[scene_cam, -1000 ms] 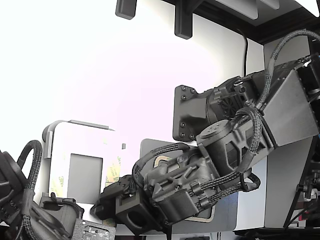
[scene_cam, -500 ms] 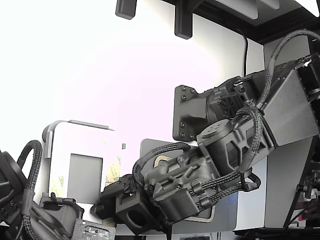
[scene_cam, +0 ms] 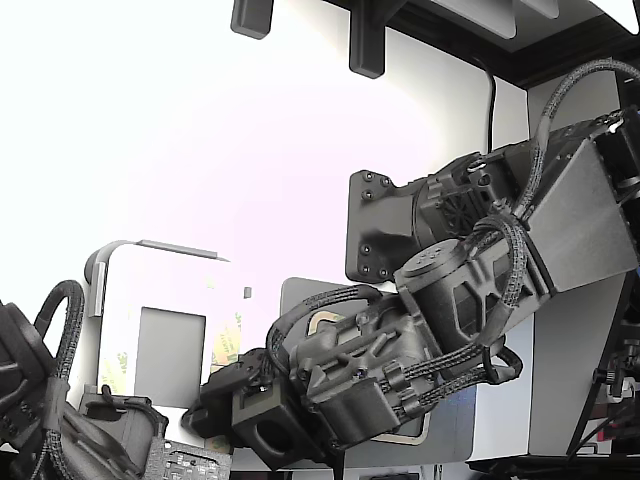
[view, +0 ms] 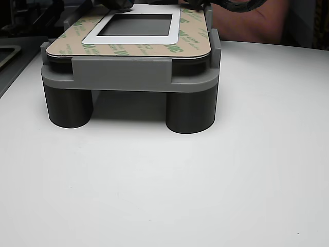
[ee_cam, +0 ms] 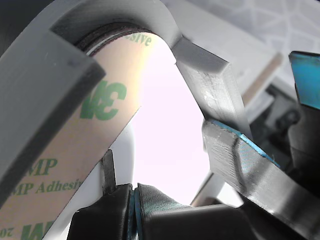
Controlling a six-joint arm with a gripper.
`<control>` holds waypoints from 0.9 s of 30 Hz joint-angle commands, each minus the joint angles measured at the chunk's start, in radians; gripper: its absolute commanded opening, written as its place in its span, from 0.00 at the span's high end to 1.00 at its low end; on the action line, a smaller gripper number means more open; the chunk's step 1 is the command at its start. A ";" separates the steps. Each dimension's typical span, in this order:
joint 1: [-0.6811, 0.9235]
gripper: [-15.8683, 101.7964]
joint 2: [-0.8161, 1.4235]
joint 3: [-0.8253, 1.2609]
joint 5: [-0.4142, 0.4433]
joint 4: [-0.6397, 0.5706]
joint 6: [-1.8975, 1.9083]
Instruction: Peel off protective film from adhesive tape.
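I find the gripper [scene_cam: 222, 398] low in the exterior view, left of centre, at the end of the dark cable-wrapped arm [scene_cam: 440, 300] that reaches down from the upper right. It sits at the lower right edge of the white rounded panel [scene_cam: 160, 290], whose grey rectangular centre [scene_cam: 170, 355] lies in the lower left of the frame. Behind the arm I see part of the dark grey plate [scene_cam: 455, 425] with its tan ring [scene_cam: 320, 322].

In the wrist view the protective film [ee_cam: 85, 145], tan with green printing, runs from the top centre down to the lower left, lying inside the curved grey fixture wall [ee_cam: 45, 85]. Two dark, blue-edged fingertips [ee_cam: 117, 207] meet at the bottom of the frame, just beside the film's edge. I cannot tell whether the jaws hold the film or only touch each other.

In the other view the adhesive tape [view: 133, 50], covered by printed liner, frames the panel on top of the grey fixture [view: 123, 74], which stands on dark cylindrical legs [view: 190, 110] on the white table [view: 164, 195] in the upper half of the frame.
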 commanded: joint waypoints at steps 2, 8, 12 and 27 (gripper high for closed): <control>-0.003 0.95 0.028 -0.018 -0.002 -0.003 0.003; -0.003 0.95 0.029 -0.017 -0.003 -0.003 0.006; -0.002 0.95 0.032 -0.012 -0.005 -0.005 0.012; 0.006 0.95 0.031 -0.014 -0.018 -0.008 0.037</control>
